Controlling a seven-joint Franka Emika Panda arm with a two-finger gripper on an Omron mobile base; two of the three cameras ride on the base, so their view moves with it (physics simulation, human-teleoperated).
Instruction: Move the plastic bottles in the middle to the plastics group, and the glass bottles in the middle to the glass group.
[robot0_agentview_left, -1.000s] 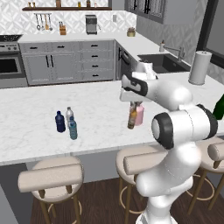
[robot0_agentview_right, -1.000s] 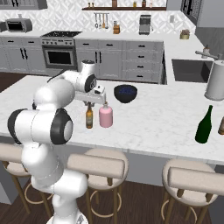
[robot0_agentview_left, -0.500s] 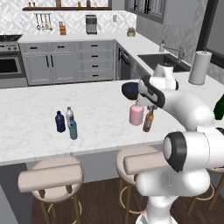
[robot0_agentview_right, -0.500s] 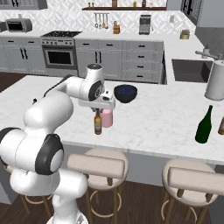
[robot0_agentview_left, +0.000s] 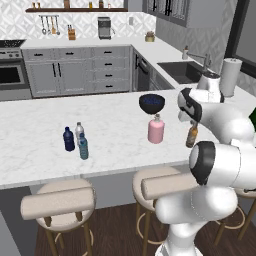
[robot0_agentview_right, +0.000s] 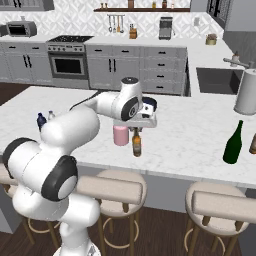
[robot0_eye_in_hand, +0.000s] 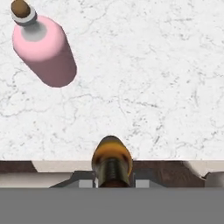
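My gripper (robot0_agentview_left: 192, 126) (robot0_agentview_right: 136, 131) is shut on the neck of the slim brown glass bottle (robot0_agentview_left: 191, 137) (robot0_agentview_right: 136, 145), upright near the counter's front edge. In the hand view this brown bottle (robot0_eye_in_hand: 112, 158) sits between my fingertips (robot0_eye_in_hand: 112, 177). The pink bottle (robot0_agentview_left: 156, 130) (robot0_agentview_right: 120, 135) (robot0_eye_in_hand: 43, 48) stands just left of it, apart. Far left, the teal bottle (robot0_agentview_left: 83, 147) stands beside the navy bottle (robot0_agentview_left: 68, 139) (robot0_agentview_right: 41, 120) and the clear white-capped bottle (robot0_agentview_left: 79, 131). The big dark green bottle (robot0_agentview_right: 233, 144) (robot0_agentview_left: 253, 118) stands far right.
A dark bowl (robot0_agentview_left: 151, 103) (robot0_agentview_right: 151, 104) sits behind the pink bottle. A paper towel roll (robot0_agentview_left: 229, 76) (robot0_agentview_right: 246, 92) and the sink (robot0_agentview_left: 185, 71) lie at the back right. Bar stools (robot0_agentview_right: 222, 206) line the counter's front edge (robot0_eye_in_hand: 153, 161).
My arm has swung right with the brown bottle in its grip, from left of the pink bottle, past its front, to its right side. The other bottles stayed put.
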